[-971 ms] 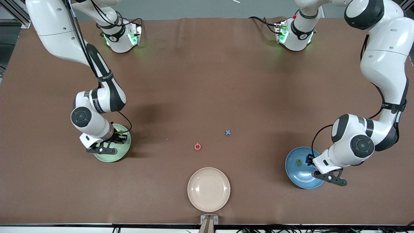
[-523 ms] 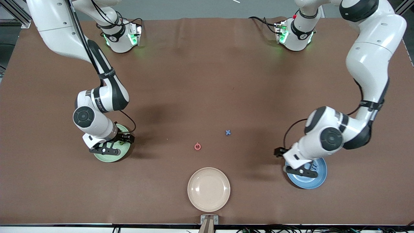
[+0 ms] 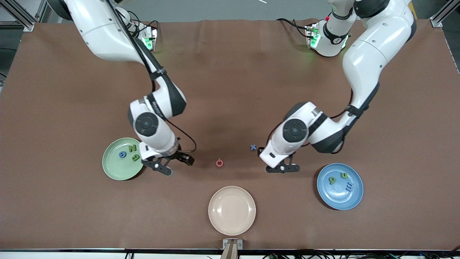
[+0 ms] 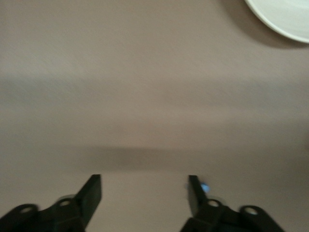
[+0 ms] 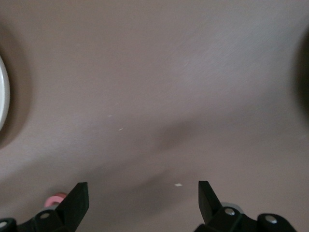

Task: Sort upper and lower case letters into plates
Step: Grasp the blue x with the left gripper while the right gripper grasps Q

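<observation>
Between the two sets of fingers, on the brown table cover, lie the last two loose pieces: a small red ring-shaped letter and a small blue cross-shaped letter. The right gripper hangs over bare cover between the pale mint green round plate and the red letter, its fingers apart and empty; in the right wrist view the red letter peeks in just beside one finger. The left gripper is just beside the blue letter, fingers apart and holding nothing; its wrist view shows a blue speck against one finger.

To pick cleanly, each gripper should probably centre its open fingers over its letter, straddle the narrowest part, descend to the cover and close gently, since these small pieces could skid.

The medium blue round plate sits toward the left arm's end of the table. The cream-beige round plate holds nothing.

Readable shapes: the green plate holds what look like a blue "G", a green "N" and a yellowish "B"; the blue plate's three pieces are too small to read surely.
</observation>
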Controlling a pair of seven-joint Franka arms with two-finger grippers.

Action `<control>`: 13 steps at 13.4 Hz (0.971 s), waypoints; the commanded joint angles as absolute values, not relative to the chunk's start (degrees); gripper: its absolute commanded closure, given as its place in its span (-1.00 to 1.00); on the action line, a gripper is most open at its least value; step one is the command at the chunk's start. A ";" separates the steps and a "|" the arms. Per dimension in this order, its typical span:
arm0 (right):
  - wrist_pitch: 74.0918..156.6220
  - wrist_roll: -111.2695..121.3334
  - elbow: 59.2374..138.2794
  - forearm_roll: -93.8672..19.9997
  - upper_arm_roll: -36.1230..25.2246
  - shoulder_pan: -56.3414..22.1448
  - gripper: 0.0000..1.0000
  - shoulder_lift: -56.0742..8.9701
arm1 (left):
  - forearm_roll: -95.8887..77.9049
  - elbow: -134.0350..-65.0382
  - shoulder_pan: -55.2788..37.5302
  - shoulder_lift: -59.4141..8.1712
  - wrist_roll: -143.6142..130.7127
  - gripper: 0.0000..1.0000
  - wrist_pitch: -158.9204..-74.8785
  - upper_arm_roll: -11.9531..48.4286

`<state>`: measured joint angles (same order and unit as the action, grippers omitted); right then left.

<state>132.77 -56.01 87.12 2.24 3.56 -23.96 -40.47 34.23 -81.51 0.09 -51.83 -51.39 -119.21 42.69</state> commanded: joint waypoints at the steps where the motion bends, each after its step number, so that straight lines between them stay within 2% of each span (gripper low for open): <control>1: 131.84 -64.22 79.29 2.02 3.08 -26.80 -1.00 -46.66 | 35.24 -82.61 -2.80 -52.38 -57.99 -0.38 -122.33 41.31; 3: 129.92 -72.03 72.73 2.46 2.64 -29.52 -1.00 -50.95 | 35.85 -83.41 -5.26 -52.73 -61.42 -0.34 -124.18 39.74; 5: 124.57 -76.36 62.98 2.63 2.37 -31.54 -1.00 -56.75 | 35.95 -83.41 -8.42 -53.08 -63.10 -0.23 -125.06 36.84; 6: 123.93 -76.64 60.84 2.64 1.59 -32.94 -1.00 -58.34 | 35.95 -83.41 -8.96 -53.26 -63.28 -0.19 -126.03 36.13; 10: 124.36 -76.38 60.38 2.81 -0.61 -35.86 -0.87 -60.20 | 36.03 -83.85 -9.14 -54.32 -63.98 -0.11 -128.49 35.95; 13: 126.90 -75.85 60.38 3.78 -0.53 -36.21 -0.52 -60.99 | 36.04 -84.72 -9.05 -54.32 -63.98 -0.05 -128.50 35.86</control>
